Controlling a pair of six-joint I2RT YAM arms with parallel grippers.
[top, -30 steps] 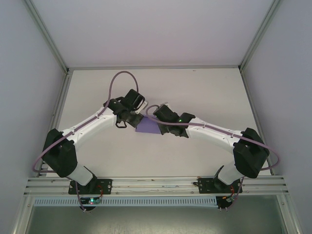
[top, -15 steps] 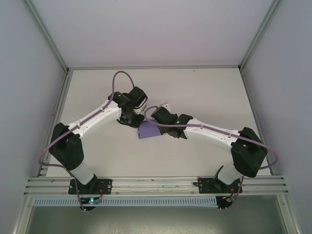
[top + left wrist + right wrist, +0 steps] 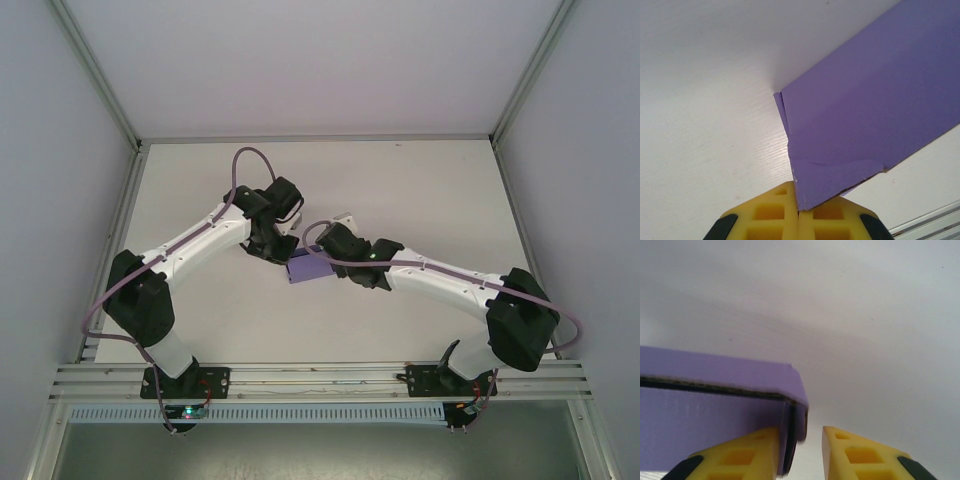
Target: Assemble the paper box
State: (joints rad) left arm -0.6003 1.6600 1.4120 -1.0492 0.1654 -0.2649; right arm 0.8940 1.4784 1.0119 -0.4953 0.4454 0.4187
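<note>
On the counter [image 3: 420, 190], I see left claw [image 3: 798, 215] clamped on the paper box [image 3: 865, 110] corner; right claw [image 3: 800, 435] parted, straddling its wall.

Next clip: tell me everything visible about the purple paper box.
The paper box is thin lavender-purple card, partly folded into a small shallow shape, in the middle of the table between the arms. From the left wrist, one smooth panel stands tilted, its creased, crumpled corner pinched in the shut left pincer. From the right wrist, a folded corner shows a brownish cut edge; its end wall stands inside the open right pincer, close to one side and clear of the other.
</note>
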